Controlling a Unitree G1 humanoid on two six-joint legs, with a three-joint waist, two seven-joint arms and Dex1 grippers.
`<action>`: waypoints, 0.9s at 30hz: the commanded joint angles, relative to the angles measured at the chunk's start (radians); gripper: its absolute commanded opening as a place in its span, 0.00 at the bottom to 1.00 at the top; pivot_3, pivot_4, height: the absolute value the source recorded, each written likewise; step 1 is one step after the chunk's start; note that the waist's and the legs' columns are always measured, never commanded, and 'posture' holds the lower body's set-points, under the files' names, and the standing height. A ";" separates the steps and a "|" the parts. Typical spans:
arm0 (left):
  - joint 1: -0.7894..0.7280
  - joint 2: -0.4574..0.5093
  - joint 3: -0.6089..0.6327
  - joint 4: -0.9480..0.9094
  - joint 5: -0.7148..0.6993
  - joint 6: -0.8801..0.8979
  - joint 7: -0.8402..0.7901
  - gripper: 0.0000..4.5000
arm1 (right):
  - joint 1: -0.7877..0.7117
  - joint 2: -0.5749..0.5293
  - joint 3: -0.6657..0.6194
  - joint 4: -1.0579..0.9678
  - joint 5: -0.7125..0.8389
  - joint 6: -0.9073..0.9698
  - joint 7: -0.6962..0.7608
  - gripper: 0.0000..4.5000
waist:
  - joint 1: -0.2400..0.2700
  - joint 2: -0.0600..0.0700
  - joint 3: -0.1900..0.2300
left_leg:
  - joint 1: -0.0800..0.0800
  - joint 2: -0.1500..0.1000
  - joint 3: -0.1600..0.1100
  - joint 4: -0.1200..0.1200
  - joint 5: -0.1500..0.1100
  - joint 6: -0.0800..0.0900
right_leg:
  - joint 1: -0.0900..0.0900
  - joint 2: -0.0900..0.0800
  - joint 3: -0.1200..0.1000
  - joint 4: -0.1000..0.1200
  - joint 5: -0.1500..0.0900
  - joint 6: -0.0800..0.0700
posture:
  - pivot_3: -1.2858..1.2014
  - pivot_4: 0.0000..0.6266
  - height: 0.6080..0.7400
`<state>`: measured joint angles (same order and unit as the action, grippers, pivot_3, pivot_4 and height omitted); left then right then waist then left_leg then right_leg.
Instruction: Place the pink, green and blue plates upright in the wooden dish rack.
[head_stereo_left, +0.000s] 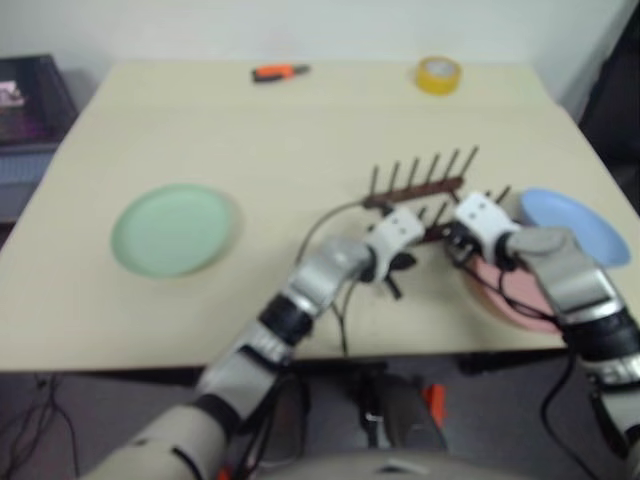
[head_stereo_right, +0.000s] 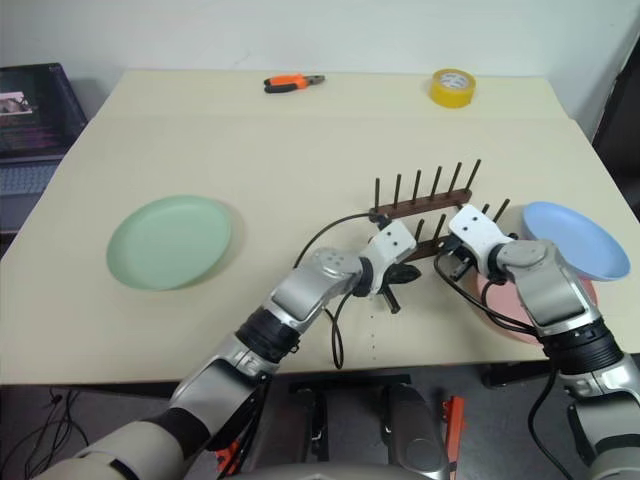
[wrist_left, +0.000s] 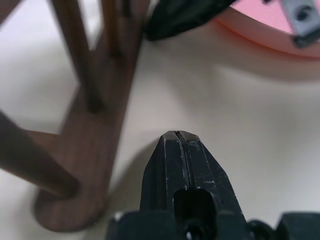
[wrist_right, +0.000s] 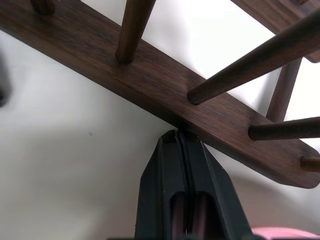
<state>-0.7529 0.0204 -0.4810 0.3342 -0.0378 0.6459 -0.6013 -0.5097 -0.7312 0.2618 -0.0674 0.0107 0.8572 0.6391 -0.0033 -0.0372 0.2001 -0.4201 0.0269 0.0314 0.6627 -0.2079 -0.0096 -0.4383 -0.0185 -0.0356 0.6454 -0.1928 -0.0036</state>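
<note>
I see the pale wooden bench (head_stereo_right: 300, 150) with wide bare room across its middle and far half. An orange-handled pair of pliers (head_stereo_right: 293, 82) and a small yellow tape roll (head_stereo_right: 452, 86) lie near the far edge, well apart from my work. The round mint green plate (head_stereo_right: 170, 241) lies flat on the left side, alone. The small dark reddish-brown wooden dish rack (head_stereo_right: 425, 205) stands right of centre, its pegs bare. Just right of it the light blue plate (head_stereo_right: 577, 238) lies close to the bench's right edge, overlapping the salmon pink plate (head_stereo_right: 525, 310), which reaches the near edge. My left end effector (wrist_left: 179, 137) is clenched on nothing, its tip over bare bench just beside the rack's near rail end. My right end effector (wrist_right: 178, 137) is also clenched and empty, its tip touching the side of a rack rail. My right arm hides most of the pink plate.
</note>
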 joint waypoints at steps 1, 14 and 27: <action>-0.040 -0.010 0.050 0.069 0.036 -0.058 0.061 0.00 | -0.033 0.025 0.013 0.024 -0.031 -0.023 -0.013 0.00 | -0.002 0.000 0.000 | 0.001 0.000 0.001 0.000 0.000 0.000 | 0.000 0.000 0.000 0.000 0.000 0.000 | 0.52 0.24 1.00; -0.108 -0.019 0.120 0.270 0.078 -0.220 0.135 0.00 | -0.108 0.102 0.022 0.140 -0.120 -0.071 -0.062 0.00 | -0.003 0.000 0.000 | 0.002 0.000 0.001 -0.001 0.000 0.000 | 0.001 0.000 0.000 0.000 0.003 0.005 | 0.52 0.24 1.00; -0.236 -0.076 0.174 0.572 0.124 -0.406 0.190 0.00 | -0.213 0.206 0.010 0.382 -0.166 -0.252 -0.128 0.00 | -0.004 0.000 0.000 | 0.002 0.000 0.001 -0.001 0.000 0.000 | 0.001 0.000 -0.001 0.000 0.004 0.005 | 0.52 0.24 1.00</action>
<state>-0.9683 -0.0465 -0.3152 0.8761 0.0680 0.2646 -0.4235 -0.7003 -0.5332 0.2917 0.2938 -0.1448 0.6433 0.5195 -0.0075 -0.0371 0.2000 -0.4183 0.0270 0.0329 0.6616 -0.2077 -0.0093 -0.4376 -0.0180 -0.0365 0.6452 -0.1891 0.0019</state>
